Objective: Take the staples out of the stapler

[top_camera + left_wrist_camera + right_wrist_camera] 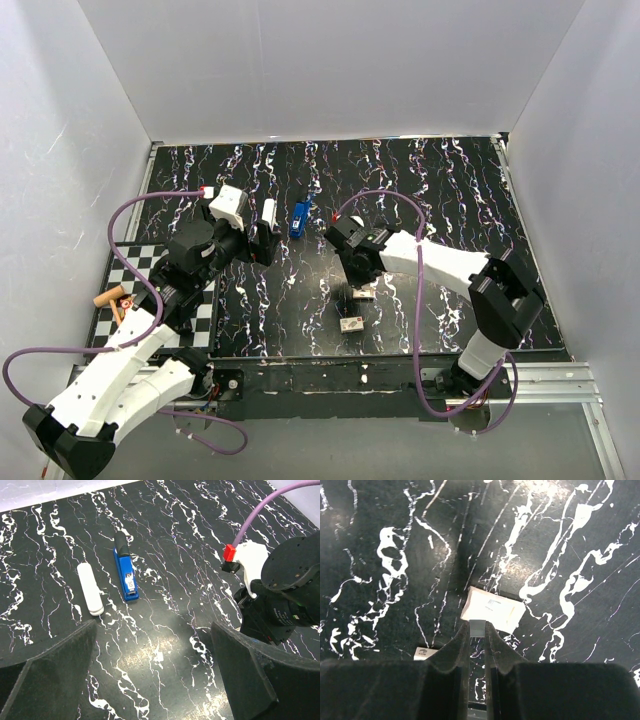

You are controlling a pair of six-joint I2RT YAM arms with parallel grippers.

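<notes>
Counter: black marble; blue stapler beside white bar.
L end effector: spread, empty.
R end effector: pinching pale strip, prob staples, over white pad.
Todo: I set strip down.

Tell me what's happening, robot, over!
Left gripper open, empty. Right gripper shut on grey strip, above white box. Blue stapler lies free, white tube beside it.
</notes>
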